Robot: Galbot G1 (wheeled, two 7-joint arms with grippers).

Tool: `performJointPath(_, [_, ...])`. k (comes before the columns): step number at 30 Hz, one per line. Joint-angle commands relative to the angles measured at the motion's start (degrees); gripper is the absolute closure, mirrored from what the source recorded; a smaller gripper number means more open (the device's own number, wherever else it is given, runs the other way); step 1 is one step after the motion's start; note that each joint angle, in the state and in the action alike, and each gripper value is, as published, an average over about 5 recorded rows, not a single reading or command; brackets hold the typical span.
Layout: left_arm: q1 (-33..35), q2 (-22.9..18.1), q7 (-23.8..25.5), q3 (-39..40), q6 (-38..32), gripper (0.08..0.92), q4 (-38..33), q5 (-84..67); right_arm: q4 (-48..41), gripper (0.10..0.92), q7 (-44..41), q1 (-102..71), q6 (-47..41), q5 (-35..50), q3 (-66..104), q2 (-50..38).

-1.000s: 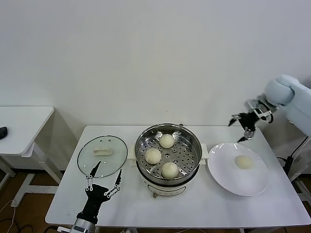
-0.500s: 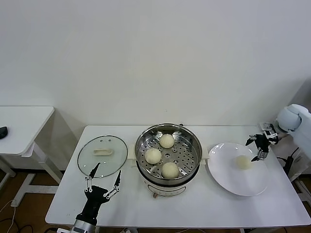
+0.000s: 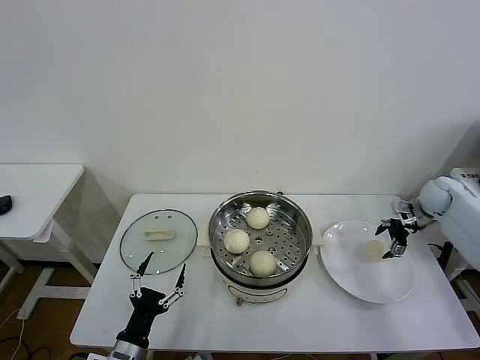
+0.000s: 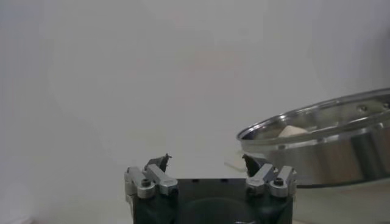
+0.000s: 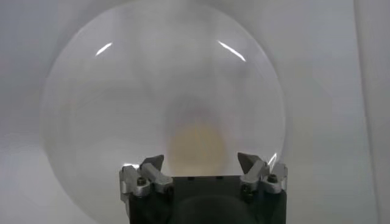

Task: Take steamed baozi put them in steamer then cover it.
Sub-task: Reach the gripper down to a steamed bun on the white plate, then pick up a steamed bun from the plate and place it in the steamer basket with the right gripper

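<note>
The steel steamer stands mid-table and holds three baozi on its perforated tray. A fourth baozi lies on the white plate to the right; in the right wrist view this baozi sits just ahead of the jaws. My right gripper hovers open over the plate, right beside that bun, with nothing between its fingers. The glass cover lies flat on the table left of the steamer. My left gripper waits open near the table's front edge, just in front of the cover.
The steamer's steel rim shows at the side of the left wrist view. A second small white table stands to the far left with a dark object on it. A white wall rises close behind the table.
My right gripper has come down from high at the back right to just over the plate, beside the bun. The left arm, the cover and the steamer have not moved.
</note>
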Motion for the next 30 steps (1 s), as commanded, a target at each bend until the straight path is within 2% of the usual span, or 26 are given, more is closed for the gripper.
performJointPath(1, [-0.14,0.01,-0.01,0.12,-0.11,0.177,0.30,0.10,-3.02,0.203,0.53,-1.59,0.02,-1.17,1.11,2.33])
performJointPath(5, [-0.24,0.01,-0.02,0.16,-0.14,0.177,0.48,0.10,-3.75,0.228,0.49,-1.54,-0.01,-1.39,0.95,2.85])
performJointPath(16, [-0.46,-0.09,-0.08,0.03,-0.20,0.177,0.67,0.00,-4.72,0.376,0.27,-0.65,0.26,-1.39,0.74,3.21])
performJointPath(24, [-0.78,-0.07,-0.10,0.49,-0.06,0.177,0.40,0.01,0.55,0.397,-2.85,6.92,-0.51,1.28,-5.26,0.99])
performJointPath(30, [-1.10,0.37,-0.12,0.90,-0.08,0.177,0.24,-0.08,7.43,0.397,-8.76,24.20,-2.27,11.21,-21.94,0.66])
